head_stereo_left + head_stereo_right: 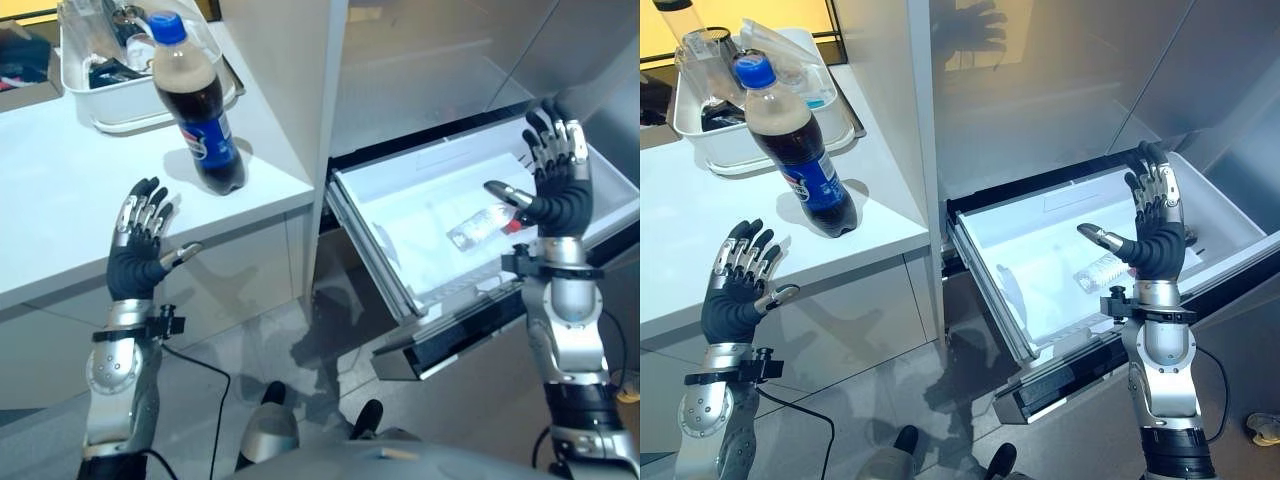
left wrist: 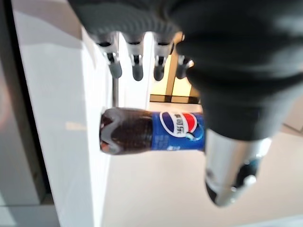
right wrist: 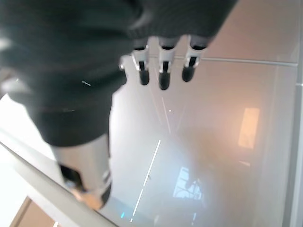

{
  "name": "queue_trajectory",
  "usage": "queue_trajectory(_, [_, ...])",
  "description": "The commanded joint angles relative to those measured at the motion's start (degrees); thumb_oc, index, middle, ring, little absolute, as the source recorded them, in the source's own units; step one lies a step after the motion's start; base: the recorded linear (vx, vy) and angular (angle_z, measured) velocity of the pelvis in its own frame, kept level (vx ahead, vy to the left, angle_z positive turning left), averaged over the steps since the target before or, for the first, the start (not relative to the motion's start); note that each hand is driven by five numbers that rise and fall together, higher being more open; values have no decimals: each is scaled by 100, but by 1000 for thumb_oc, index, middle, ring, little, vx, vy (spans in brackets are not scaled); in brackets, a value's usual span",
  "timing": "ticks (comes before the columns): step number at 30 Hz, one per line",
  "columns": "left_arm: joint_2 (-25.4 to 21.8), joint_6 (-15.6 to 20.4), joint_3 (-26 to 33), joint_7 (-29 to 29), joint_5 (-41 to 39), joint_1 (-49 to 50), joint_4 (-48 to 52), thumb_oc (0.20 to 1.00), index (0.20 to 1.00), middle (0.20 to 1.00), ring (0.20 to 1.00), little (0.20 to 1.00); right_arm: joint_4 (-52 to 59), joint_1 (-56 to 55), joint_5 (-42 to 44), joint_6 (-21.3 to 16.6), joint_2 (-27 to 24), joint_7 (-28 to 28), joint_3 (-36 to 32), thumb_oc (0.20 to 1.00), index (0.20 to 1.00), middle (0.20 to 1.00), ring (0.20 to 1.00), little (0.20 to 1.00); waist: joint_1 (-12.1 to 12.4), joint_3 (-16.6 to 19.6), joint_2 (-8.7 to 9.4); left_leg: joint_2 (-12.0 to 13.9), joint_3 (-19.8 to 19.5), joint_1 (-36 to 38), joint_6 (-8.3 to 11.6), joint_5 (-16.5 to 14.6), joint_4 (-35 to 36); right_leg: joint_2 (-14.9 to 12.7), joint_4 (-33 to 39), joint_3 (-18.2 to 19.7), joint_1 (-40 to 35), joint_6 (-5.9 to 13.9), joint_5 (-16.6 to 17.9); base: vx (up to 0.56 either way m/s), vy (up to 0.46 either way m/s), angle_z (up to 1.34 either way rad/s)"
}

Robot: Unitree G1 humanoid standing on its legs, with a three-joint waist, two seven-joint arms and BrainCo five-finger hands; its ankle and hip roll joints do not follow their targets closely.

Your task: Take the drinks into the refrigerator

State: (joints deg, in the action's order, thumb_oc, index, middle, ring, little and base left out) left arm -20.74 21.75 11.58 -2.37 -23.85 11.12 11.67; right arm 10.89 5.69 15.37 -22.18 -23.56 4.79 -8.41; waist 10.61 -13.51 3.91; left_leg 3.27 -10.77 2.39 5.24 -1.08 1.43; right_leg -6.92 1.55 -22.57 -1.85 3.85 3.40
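Open-fingered hands (image 1: 140,250) (image 1: 556,195); cola bottle (image 1: 200,115) upright, perhaps another in drawer (image 1: 400,200).

Cola bottle (image 1: 200,110), upright on the white counter (image 1: 70,190): blue label (image 2: 177,131) bearing a round red, white and blue emblem, with small white characters beside it, not legible. Small clear bottle (image 1: 482,225), in the open drawer (image 1: 385,205) beside the counter: label illegible.

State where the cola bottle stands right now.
The cola bottle stands upright on the white counter, near its right edge, just in front of a white tray.
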Motion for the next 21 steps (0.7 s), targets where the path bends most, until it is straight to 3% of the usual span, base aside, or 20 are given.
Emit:
queue_trajectory(1, [-135, 327, 292, 149, 200, -23, 88, 1000, 1000, 1000, 1000, 1000, 276, 206, 45, -289, -166, 81, -221, 1000, 1000, 1000, 1000, 1000, 94, 259, -43, -191, 1, 5, -453, 145, 350, -109, -1233, 244, 125, 21, -672, 0, 0, 0])
queue_trajectory(15, [-285, 358, 409, 379, 300, -305, -55, 1000, 1000, 1000, 1000, 1000, 213, 174, 63, -204, -213, -26, -141, 1000, 1000, 1000, 1000, 1000, 24, 253, -2, -157, 249, 125, -483, 37, 340, -112, -1247, 438, 176, 42, -650, 10, 6, -5])
queue_trajectory(21, [-653, 278, 700, 803, 582, -535, -805, 1000, 1000, 1000, 1000, 1000, 132, 296, 184, -132, -325, -112, -102, 1000, 1000, 1000, 1000, 1000, -46, 265, -27, -144, 450, 235, -505, -40, 325, -64, -1207, 652, 191, 45, -656, 32, 31, -17])
